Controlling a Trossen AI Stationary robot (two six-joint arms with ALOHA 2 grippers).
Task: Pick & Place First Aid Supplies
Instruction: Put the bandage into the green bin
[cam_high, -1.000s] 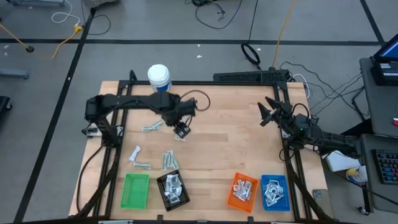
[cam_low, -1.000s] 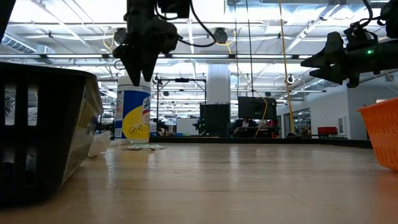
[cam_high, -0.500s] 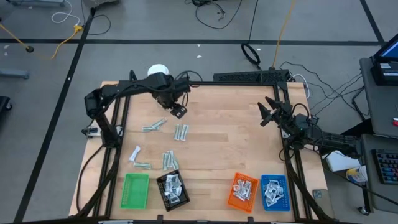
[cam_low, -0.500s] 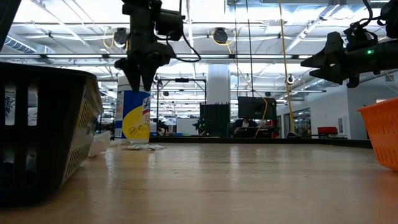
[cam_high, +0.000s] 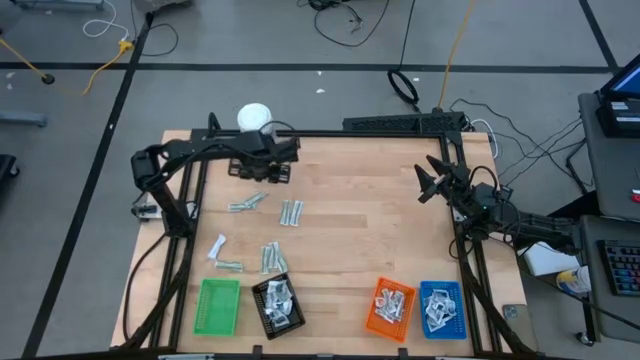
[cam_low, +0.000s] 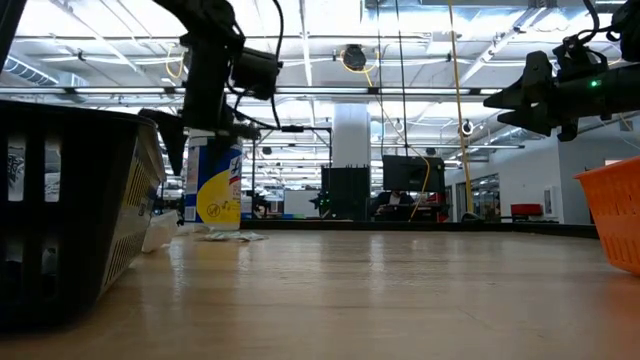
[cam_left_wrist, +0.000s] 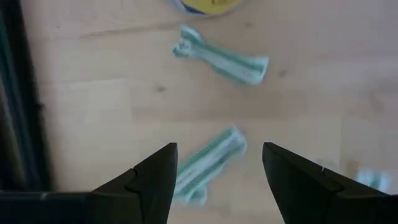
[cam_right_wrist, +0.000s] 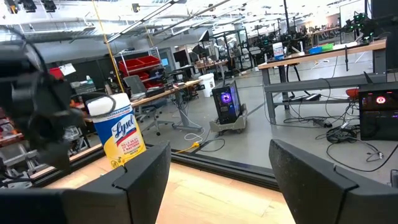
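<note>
Pale grey-green wrapped strips (cam_left_wrist: 208, 163) are what the left gripper (cam_left_wrist: 217, 177) is hanging over right now, fingers spread with nothing between them, one strip lined up in the gap and a second crumpled strip (cam_left_wrist: 222, 57) just past it near the tall white bottle with the yellow label (cam_low: 214, 183). More packets lie scattered mid-table (cam_high: 272, 256), with others already sitting in the black (cam_high: 266, 312), orange (cam_high: 379, 322) and blue (cam_high: 458, 310) rectangular trays; the green tray (cam_high: 216, 306) looks empty.

Risk as I see it: that bottle stands very close to the arm, so a sloppy descent could knock it over. The strips also lie flat on the wooden table (cam_high: 350, 230), so the fingers might skate over one or nab two at once.

Compared with a second ago, the left arm has swung from mid-table back toward the bottle's corner. The right gripper (cam_right_wrist: 211, 171) hasn't budged, parked wide open at the table's right edge.
</note>
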